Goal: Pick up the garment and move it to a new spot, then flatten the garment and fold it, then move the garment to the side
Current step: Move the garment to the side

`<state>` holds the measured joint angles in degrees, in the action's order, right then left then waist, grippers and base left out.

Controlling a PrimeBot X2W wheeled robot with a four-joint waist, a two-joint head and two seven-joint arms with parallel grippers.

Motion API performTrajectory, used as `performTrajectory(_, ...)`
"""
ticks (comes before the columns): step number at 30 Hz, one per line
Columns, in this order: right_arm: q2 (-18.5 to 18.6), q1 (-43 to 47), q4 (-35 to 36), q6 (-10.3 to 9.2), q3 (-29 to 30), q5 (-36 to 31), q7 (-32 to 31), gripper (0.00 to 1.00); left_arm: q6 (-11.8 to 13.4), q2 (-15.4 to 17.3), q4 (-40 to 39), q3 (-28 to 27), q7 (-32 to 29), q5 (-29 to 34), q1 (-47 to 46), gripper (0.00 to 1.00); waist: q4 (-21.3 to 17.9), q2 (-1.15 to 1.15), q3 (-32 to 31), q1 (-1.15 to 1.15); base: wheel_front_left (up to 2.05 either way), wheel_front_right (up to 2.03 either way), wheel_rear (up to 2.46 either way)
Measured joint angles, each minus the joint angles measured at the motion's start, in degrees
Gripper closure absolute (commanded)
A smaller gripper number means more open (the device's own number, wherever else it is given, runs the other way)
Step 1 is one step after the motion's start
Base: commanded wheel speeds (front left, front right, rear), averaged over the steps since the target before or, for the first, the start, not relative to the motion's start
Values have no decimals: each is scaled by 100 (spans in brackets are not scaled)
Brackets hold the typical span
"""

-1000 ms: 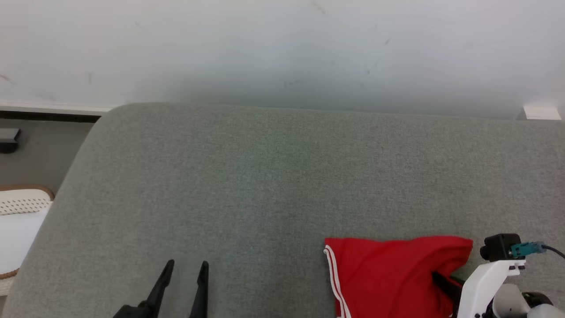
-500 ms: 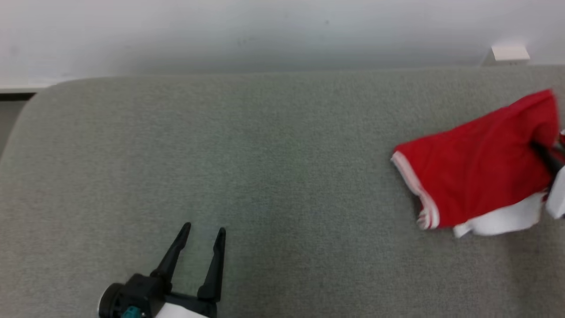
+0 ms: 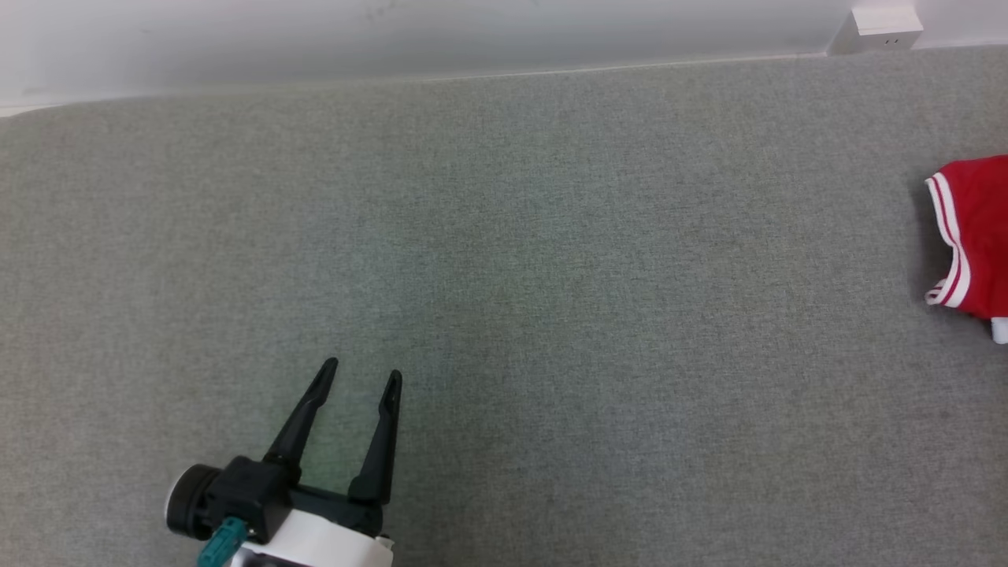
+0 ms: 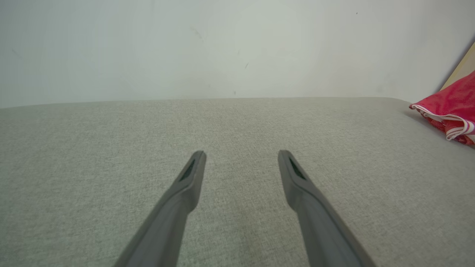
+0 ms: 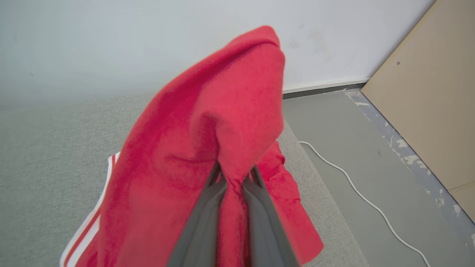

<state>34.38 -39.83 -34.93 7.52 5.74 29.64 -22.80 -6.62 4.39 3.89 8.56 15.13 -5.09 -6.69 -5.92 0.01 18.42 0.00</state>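
Garment [image 3: 972, 236], red with a white-striped hem, is hanging over the right end of the cushion [image 3: 504, 260], bunched and draping from a pinched fold. Its striped hem is pointing toward the cushion's middle, and a white patch is showing at its lower edge. Whether its lowest folds are touching the cushion cannot be told.

The right gripper [image 5: 235, 174] is clamping the garment. Both dark fingers are pressing together on a ridge of red cloth, which is rising above the fingertips and falling down either side of them. This gripper is standing above the cushion's right end, close to the cushion's edge.

The left gripper [image 3: 361, 370] is hovering over the cushion's left half, near its front, well apart from the garment. Its jaws are standing wide apart and gripping nothing, with bare cushion showing between the fingers. The fingers are pointing toward the cushion's back edge.

The cushion is grey and woven, running across the whole head view. A pale wall [image 3: 394, 31] is rising behind the cushion's back edge. A small white box [image 3: 878, 20] is sitting on the wall above the cushion's back right corner. Beyond the cushion's right end, grey floor [image 5: 341, 122] is showing. A white cable [image 5: 356, 191] is lying across it, and a beige board [image 5: 426, 92] is standing farther out from the cushion.
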Motion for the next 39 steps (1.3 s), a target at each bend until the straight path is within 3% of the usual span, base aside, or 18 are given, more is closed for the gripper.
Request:
performTrajectory(1, -27, -1, -48, 1, 127, -120, 47, 100, 0, 1, -1, -1, 0, 0, 1, 0, 2, 0, 10, 0, 0, 0, 0)
performTrajectory(2, -57, -6, -103, 1, 263, -236, 101, 93, -1, 1, -2, 1, 0, 0, 0, 0, 5, 0, 22, 0, 0, 0, 0)
performTrajectory(3, -81, -7, -160, 1, 364, -394, 187, 56, -3, 0, -1, 2, 0, 0, 1, 0, 10, 0, 30, 0, 0, 0, 0)
performTrajectory(4, -111, -7, -198, 2, 471, -597, 287, 0, -15, 1, -3, 0, 0, 0, -1, 0, 16, 0, 34, 0, 0, 0, 0)
performTrajectory(13, -638, 281, 49, 2, 1623, -1916, 1537, 0, 19, -31, 25, -63, 0, -18, 38, 0, 66, 0, -184, 0, 0, 0, 0)
performTrajectory(19, -1212, 1083, 855, 3, 1786, -2334, 1996, 0, 120, -67, 51, -187, -1, -118, 319, 0, 46, 0, -596, 0, 0, 0, 0)
performTrajectory(31, -2335, 3134, 2671, 3, 1137, -2471, 2809, 0, 472, -109, 157, -587, 0, -140, 928, 0, 72, 0, -1518, -1, 0, 0, 0)
performTrajectory(39, -2989, 4308, 2937, 3, 673, -2587, 3577, 0, 499, -127, 233, -754, 0, -157, 1328, 0, 207, 0, -1908, -1, 0, 0, 0)
